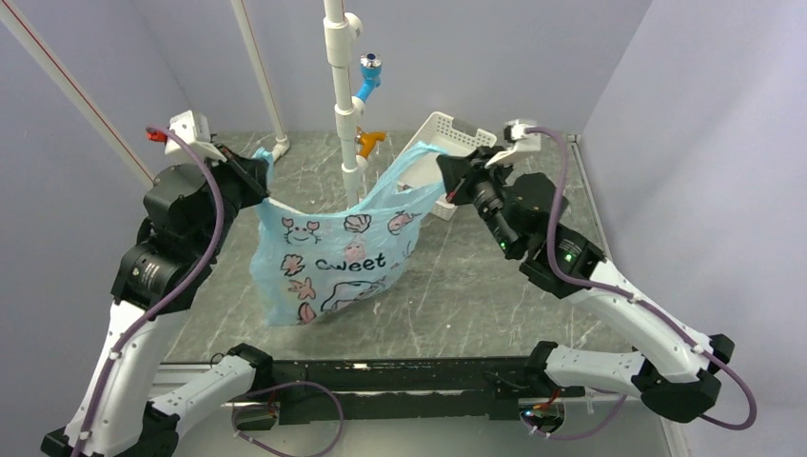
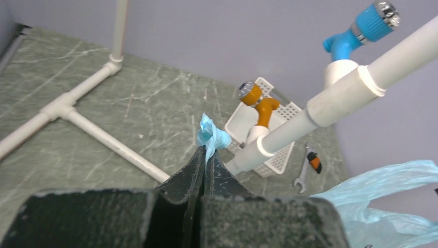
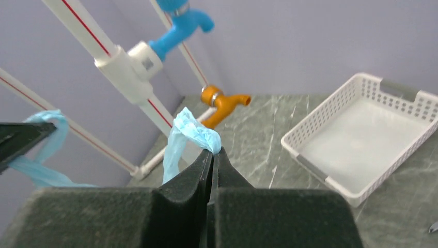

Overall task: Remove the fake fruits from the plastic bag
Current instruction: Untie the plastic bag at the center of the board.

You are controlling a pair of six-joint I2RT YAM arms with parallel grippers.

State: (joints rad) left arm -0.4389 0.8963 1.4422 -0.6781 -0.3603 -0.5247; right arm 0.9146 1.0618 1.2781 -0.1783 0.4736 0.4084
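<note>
The light-blue plastic bag (image 1: pixel 328 262) with dark cartoon prints hangs in the air between my two arms, its bottom near the table. My left gripper (image 1: pixel 265 171) is shut on the bag's left handle (image 2: pixel 210 136). My right gripper (image 1: pixel 445 169) is shut on the bag's right handle (image 3: pixel 192 132), which stretches up from the bag's mouth. Part of the bag also shows at the lower right of the left wrist view (image 2: pixel 382 196). No fake fruits show in any view; the bag's inside is hidden.
A white pipe frame (image 1: pixel 340 95) with a blue tap (image 1: pixel 369 74) and an orange tap (image 1: pixel 369 143) stands behind the bag. A white perforated basket (image 1: pixel 447 143) lies at the back right. A metal wrench and an orange-and-black tool lie beside the basket.
</note>
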